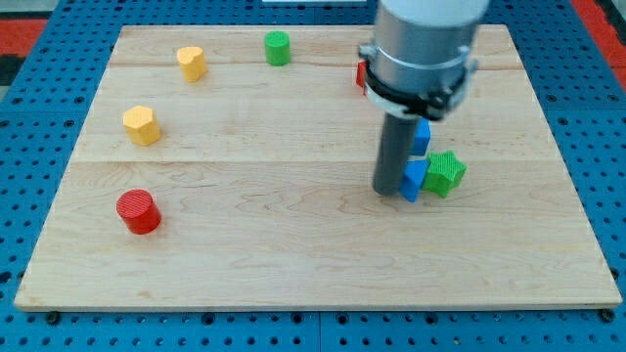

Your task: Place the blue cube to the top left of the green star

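The green star (445, 173) lies right of the board's middle. A blue block (414, 180) touches its left side, partly hidden by the rod; its shape is unclear. A second blue block (422, 137) shows just above, mostly hidden behind the rod. My tip (388, 190) rests on the board right at the left side of the lower blue block.
A red cylinder (138, 211) lies at the left. Two yellow blocks (141, 125) (192, 63) lie at upper left. A green cylinder (278, 48) lies at top centre. A red block (360, 75) peeks out beside the arm. The wooden board (293, 274) sits on a blue pegboard.
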You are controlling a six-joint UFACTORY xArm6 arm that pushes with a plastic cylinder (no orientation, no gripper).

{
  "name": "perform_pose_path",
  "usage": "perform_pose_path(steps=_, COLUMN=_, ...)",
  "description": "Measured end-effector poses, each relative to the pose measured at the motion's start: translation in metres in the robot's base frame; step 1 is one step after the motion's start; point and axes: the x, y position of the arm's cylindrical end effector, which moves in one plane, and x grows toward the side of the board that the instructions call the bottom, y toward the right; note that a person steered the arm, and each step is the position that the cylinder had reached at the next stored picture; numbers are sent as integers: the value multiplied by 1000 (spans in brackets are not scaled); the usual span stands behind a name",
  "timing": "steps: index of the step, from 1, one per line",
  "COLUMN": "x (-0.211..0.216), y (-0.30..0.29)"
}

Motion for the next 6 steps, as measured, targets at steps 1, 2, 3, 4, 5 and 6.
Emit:
perform_pose_path(steps=1, x=-54, y=-31)
perform_pose_path(steps=2, x=-83, y=-24)
perform_pose_path(steps=3, x=-81, y=21)
perform_pose_path(steps=4, x=-79, y=57)
perform_pose_path(steps=5, x=-78, y=68)
perform_pose_path(steps=6, x=-116, y=74)
